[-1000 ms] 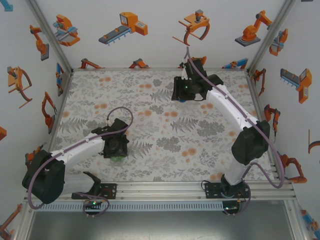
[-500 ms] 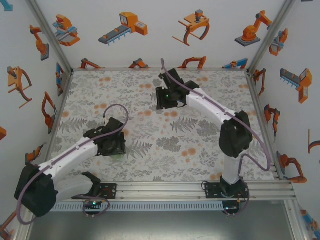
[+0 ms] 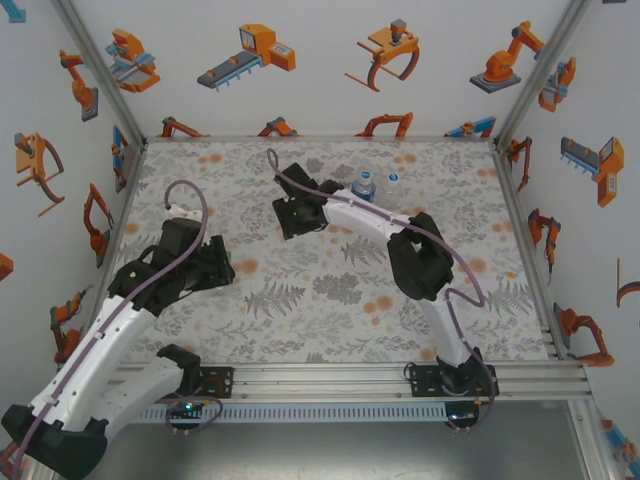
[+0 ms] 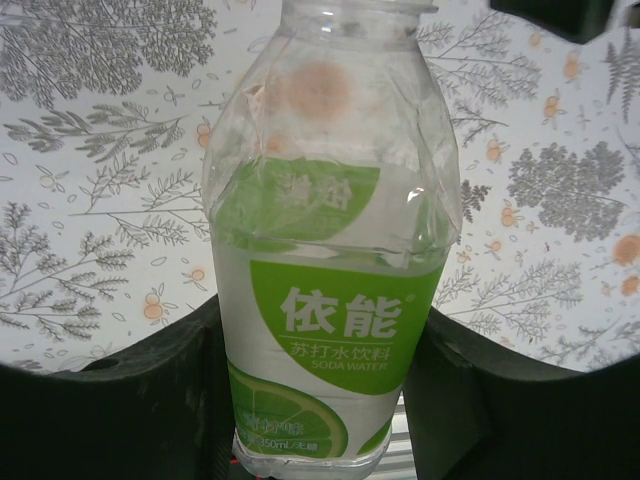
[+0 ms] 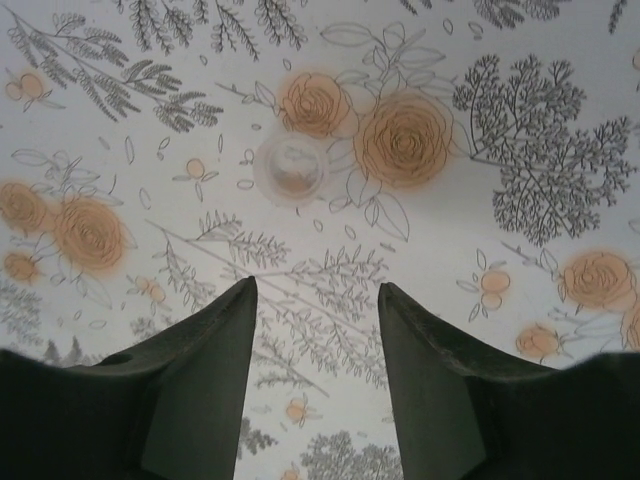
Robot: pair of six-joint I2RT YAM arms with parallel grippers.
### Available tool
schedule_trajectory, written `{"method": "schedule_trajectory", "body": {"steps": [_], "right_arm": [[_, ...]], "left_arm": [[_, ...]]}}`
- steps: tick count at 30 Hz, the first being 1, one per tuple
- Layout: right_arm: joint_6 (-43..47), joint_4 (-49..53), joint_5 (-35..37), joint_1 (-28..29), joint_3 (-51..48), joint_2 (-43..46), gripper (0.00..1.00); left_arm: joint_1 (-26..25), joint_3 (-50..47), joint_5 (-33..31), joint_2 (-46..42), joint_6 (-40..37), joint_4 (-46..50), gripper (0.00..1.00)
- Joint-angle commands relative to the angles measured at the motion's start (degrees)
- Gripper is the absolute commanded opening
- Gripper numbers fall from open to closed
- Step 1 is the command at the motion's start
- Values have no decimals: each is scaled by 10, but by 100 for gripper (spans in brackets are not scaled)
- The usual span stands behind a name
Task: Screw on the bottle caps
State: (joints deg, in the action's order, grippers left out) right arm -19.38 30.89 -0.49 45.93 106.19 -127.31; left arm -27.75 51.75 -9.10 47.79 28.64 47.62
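1. Left gripper point(image 4: 318, 310): we see its two dark fingers point(image 4: 150, 420) closed against the sides of the green-label bottle point(image 4: 335, 250). The bottle stands upright between them, held low on the label. The top of its neck runs to the frame edge, so we cannot tell whether a cap is fitted.

2. In the overhead view, the left gripper point(image 3: 200, 268) sits over the left part of the tabletop point(image 3: 330, 310), which carries a floral print.

3. Right gripper point(image 5: 315, 288): its fingers point(image 5: 210, 380) stand apart with a clear gap and hold nothing. A small whitish cap point(image 5: 291, 168) lies flat on the tabletop ahead of the fingertips, apart from them, beside two orange printed roses.

4. In the overhead view, the right gripper point(image 3: 292, 215) is over the far middle of the tabletop. The blue-label bottle point(image 3: 365, 186) stands upright to its right, near the back edge.

5. A clear bottle with a blue-and-white top stands just right of the blue-label bottle.
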Motion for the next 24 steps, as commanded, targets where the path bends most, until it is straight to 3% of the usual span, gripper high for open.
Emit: {"method": "schedule_trajectory", "body": {"steps": [1, 11, 24], "right_arm": [[42, -38, 41, 14, 23, -20, 52], [53, -50, 52, 26, 85, -99, 51], [51, -37, 59, 27, 86, -100, 38]], "left_arm": [[6, 19, 26, -14, -42, 30, 8], [7, 19, 28, -46, -40, 34, 9], [8, 12, 25, -54, -48, 31, 9]]}}
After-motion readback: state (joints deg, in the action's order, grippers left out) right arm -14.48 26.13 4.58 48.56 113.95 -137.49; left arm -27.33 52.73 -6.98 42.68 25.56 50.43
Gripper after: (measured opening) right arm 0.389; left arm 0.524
